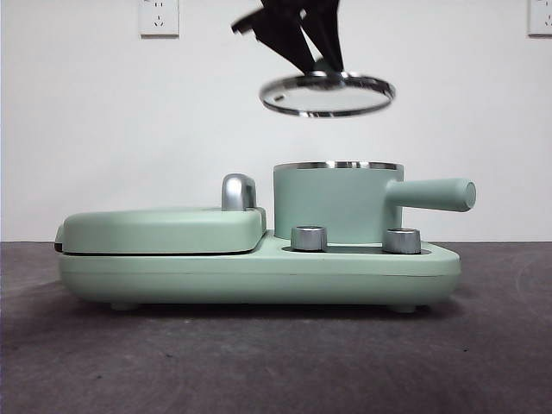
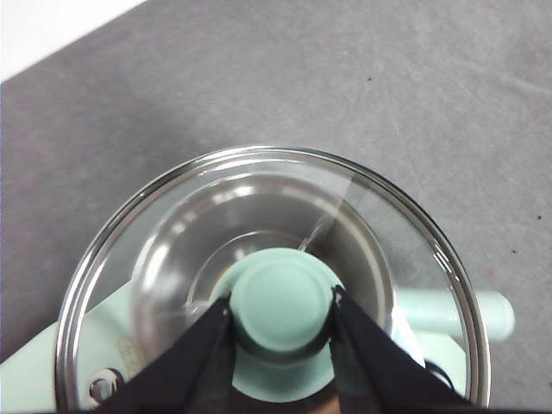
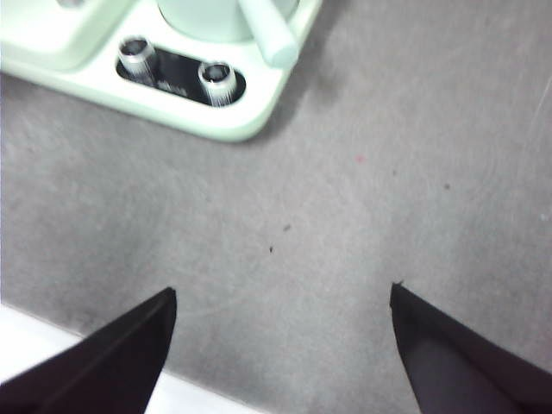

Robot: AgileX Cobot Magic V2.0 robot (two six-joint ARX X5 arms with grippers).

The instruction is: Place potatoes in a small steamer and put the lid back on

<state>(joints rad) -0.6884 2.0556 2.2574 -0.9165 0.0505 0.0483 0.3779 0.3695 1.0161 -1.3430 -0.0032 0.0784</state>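
Two black jaws of the left gripper (image 2: 282, 304) clamped on the knob of the lid (image 1: 328, 94), held slightly tilted in the air straight at twelve o'clock above the small steamer (image 1: 335, 204), clear of its rim. Right gripper (image 3: 280, 297) spread wide over bare grey table (image 3: 362, 190), the steamer's base unit (image 1: 259, 272) off at eleven o'clock. No potato in sight.

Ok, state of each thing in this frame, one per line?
Lid: off the steamer, held above it by its knob, slightly tilted.
Steamer: uncovered, upright on the cooker base.
Grill cover: shut.
Left gripper: shut on the lid's knob.
Right gripper: open, holding nothing, over bare table.
Potato: not visible.
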